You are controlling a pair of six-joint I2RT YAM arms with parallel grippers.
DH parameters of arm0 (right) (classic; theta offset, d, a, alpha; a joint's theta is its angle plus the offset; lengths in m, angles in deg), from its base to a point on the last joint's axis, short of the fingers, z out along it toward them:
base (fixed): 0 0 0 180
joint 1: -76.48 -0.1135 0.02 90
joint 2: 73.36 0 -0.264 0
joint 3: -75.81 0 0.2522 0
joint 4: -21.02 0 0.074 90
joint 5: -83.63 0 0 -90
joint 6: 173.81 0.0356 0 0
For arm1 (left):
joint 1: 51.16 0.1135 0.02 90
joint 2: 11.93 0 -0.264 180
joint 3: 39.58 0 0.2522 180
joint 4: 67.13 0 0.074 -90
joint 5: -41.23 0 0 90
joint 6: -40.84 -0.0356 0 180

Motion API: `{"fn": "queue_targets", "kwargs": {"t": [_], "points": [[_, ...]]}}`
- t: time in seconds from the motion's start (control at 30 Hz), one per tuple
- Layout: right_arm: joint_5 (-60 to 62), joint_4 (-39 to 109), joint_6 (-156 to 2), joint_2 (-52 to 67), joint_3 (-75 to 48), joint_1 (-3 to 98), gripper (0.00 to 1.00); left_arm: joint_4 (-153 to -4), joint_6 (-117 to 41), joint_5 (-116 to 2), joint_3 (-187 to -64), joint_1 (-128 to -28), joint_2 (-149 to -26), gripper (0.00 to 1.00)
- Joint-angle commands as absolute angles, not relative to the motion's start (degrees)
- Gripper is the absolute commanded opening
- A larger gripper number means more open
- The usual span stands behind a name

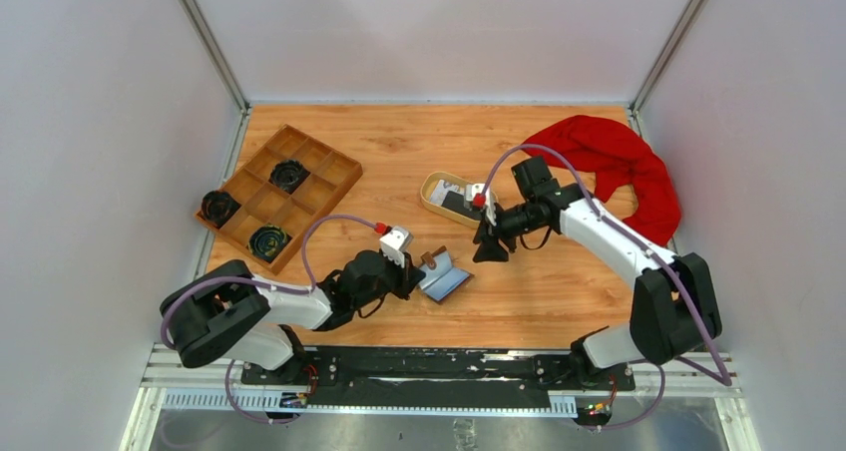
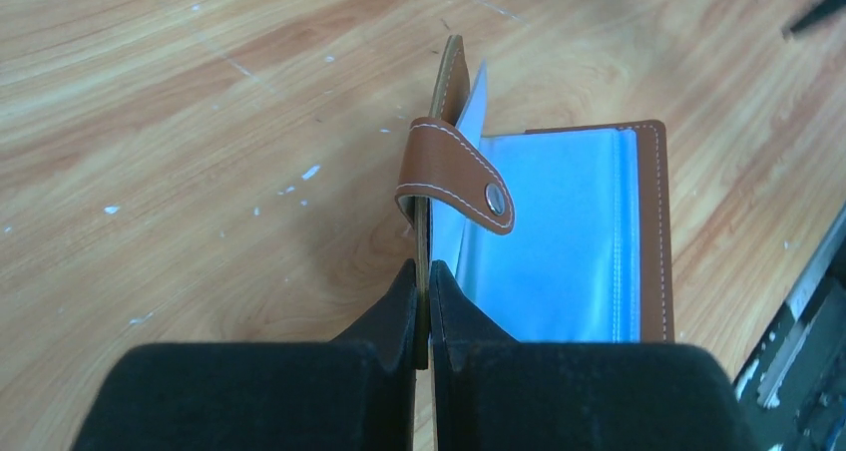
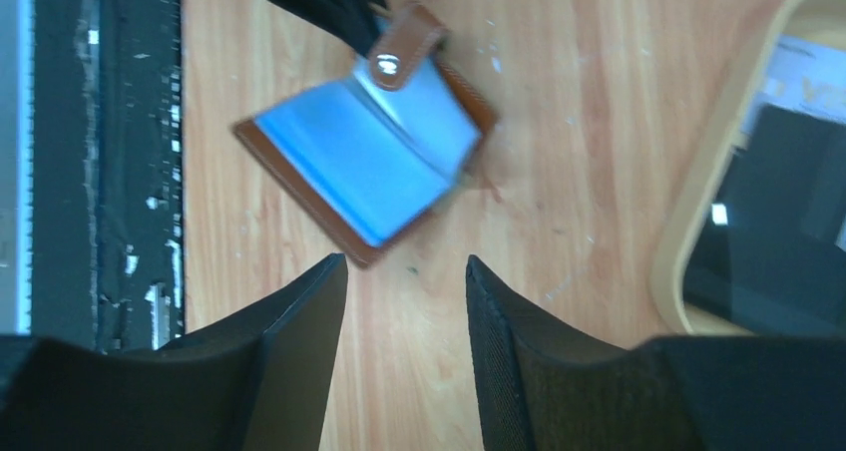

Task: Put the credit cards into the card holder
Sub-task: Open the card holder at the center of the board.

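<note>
Wood-grain tabletop, flecked with small white marks, pale walls on three sides. Card holder lies open near my left arm: brown leather-like covers with white stitching, a snap strap with a metal stud, bluish translucent plastic sleeves inside. One cover lies flat on the wood, the other stands nearly upright. My left hand is pressed together on the lower edge of that upright cover, pinching it to keep the holder open. Sleeves look empty as far as both wrist views show, though I cannot see into every pocket. My right hand is spread, holding nothing, and hangs over bare wood between the holder and the oval tan dish. Credit cards lie in that dish, thin, flat and stiff: one glossy black, at least one whitish with dark print. Judgement: the holder is open and steadied, no card is loaded, so every pick and insert is left. Further out: wooden compartment tray far left, crumpled red cloth far right.
</note>
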State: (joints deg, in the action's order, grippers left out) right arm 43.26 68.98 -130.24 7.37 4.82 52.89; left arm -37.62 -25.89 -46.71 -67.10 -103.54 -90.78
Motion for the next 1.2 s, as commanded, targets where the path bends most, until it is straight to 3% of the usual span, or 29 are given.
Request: {"fn": "queue_targets", "kwargs": {"t": [0.0,0.2,0.4,0.63,0.9,1.17], "points": [[50.9,66.7,-127.0,9.1,7.0,48.8,0.48,-37.3,-20.7,-37.0,-66.9,-105.0,-90.0,0.0],[42.2,64.9,-119.7,17.3,3.0,41.6,0.29,-37.6,-19.4,-30.4,-66.5,-107.9,-88.3,0.0],[31.2,66.4,-117.9,25.2,0.8,38.1,0.24,-37.4,-13.0,-27.6,-64.8,-108.3,-86.1,0.0],[22.7,66.9,-115.8,29.8,-1.4,36.9,0.23,-32.9,-2.7,-27.4,-61.0,-108.3,-86.0,0.0],[19.8,66.9,-115.9,30.5,-1.6,37.0,0.27,-14.3,10.8,-30.5,-55.8,-108.3,-98.2,0.01],[20.4,67.7,-117.3,29.0,-1.8,37.0,0.3,-19.0,11.8,-30.9,-57.9,-108.4,-100.4,0.08]]}}
